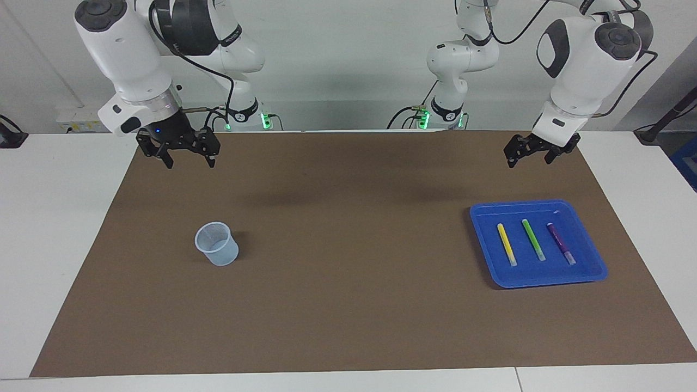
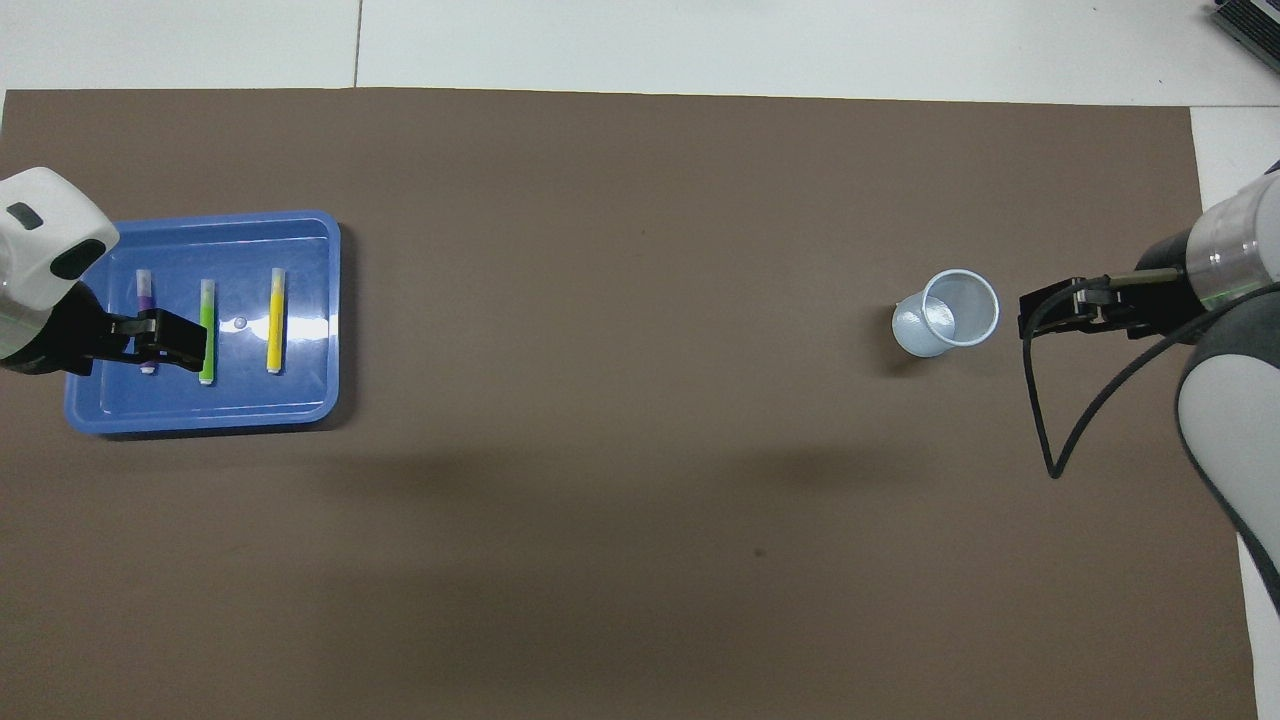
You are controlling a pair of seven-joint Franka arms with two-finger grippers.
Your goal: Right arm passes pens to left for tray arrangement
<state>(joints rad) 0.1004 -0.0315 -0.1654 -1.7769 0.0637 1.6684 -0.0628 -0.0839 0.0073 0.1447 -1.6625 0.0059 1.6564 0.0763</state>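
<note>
Three pens lie side by side in the blue tray (image 1: 488, 228) (image 2: 300, 400) at the left arm's end of the table: yellow (image 1: 507, 244) (image 2: 274, 320), green (image 1: 533, 239) (image 2: 207, 330) and purple (image 1: 561, 243) (image 2: 145, 292). My left gripper (image 1: 528, 161) (image 2: 185, 342) hangs open and empty high in the air over the tray's end of the mat, well clear of the pens. From overhead it covers part of the purple pen. My right gripper (image 1: 189, 161) (image 2: 1030, 312), with its blue light, waits open and empty in the air over the mat's other end.
A small translucent bluish cup (image 1: 216, 244) (image 2: 948, 315) stands upright on the brown mat (image 1: 348, 305) toward the right arm's end. A black cable (image 2: 1050, 440) loops from the right wrist.
</note>
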